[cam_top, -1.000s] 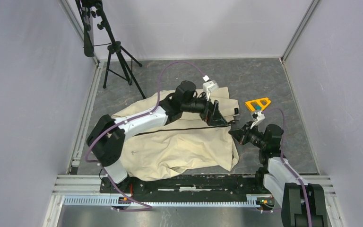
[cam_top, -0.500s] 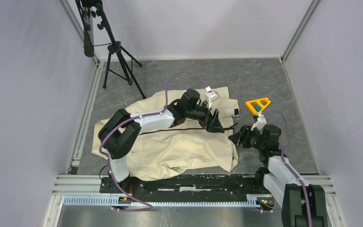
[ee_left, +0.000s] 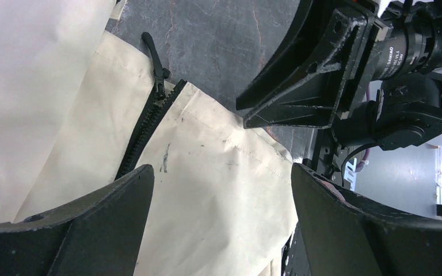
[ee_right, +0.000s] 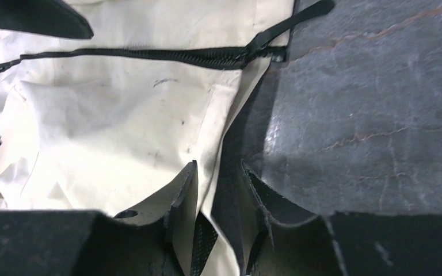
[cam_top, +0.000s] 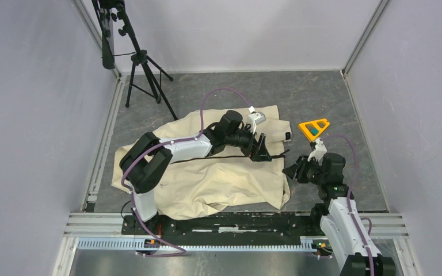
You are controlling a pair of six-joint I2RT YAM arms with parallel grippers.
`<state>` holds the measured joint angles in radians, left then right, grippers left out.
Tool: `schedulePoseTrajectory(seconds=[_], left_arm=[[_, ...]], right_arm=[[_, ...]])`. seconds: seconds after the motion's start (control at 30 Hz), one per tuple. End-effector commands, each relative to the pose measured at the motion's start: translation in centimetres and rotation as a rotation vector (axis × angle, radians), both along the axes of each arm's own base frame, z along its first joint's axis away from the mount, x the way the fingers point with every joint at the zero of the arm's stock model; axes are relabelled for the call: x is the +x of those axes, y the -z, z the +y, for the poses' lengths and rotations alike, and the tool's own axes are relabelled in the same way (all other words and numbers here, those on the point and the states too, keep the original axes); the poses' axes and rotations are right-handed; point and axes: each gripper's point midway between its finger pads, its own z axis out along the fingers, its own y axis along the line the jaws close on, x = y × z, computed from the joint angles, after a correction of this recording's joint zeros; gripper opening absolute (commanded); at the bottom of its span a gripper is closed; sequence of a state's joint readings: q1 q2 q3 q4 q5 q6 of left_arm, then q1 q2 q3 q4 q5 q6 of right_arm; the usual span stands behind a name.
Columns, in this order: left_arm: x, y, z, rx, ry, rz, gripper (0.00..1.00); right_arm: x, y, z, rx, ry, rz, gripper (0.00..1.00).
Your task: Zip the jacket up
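Though right gripper (cam_top: 292, 171) edged back at jacket (cam_top: 218, 178) hem, it's slightly open; left gripper (cam_top: 260, 153) spread open.

Plain pale grey-lilac walls (cam_top: 242, 29) on three sides, aluminium posts (cam_top: 365, 35) in the back corners; light even, shadows soft. Floor (cam_top: 218, 92) is a dark grey mottled mat, edged on the left by a metal rail (cam_top: 105, 144) and at the near side by slotted aluminium bars (cam_top: 92, 221). Black tripod (cam_top: 141, 57) stands back left; a small orange triangle (cam_top: 314, 126) lies right of centre.
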<state>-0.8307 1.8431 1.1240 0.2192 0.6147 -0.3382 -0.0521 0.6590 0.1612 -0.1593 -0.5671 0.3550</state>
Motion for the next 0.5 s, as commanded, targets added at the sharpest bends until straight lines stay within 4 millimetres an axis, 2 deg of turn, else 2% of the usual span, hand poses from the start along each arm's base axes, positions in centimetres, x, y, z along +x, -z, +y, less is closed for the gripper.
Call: schedulePoseTrajectory(seconds=[0.0, 0.13, 0.27, 0.4, 0.47], left_arm=[[1.0, -2.4, -0.4, -0.056, 0.006, -0.107, 0.93], [1.0, -2.1, -0.4, -0.051, 0.004, -0.104, 0.94], [1.1, -1.7, -0.4, -0.044, 0.004, -0.102, 0.95], [1.2, -1.5, -0.4, -0.034, -0.001, -0.102, 0.95], [1.3, -1.4, -0.4, -0.032, -0.002, -0.101, 0.95]], right_arm=[[-0.9, -1.1, 0.8, 0.033, -0.04, -0.006, 0.35], [-1.4, -0.8, 0.8, 0.031, -0.043, 0.015, 0.36], [-1.6, -1.4, 0.6, 0.015, -0.036, 0.009, 0.46], [-2.7, -1.4, 1.2, 0.051, -0.058, 0.045, 0.46], [-3.4, -1.1, 1.9, 0.088, -0.091, 0.072, 0.41]])
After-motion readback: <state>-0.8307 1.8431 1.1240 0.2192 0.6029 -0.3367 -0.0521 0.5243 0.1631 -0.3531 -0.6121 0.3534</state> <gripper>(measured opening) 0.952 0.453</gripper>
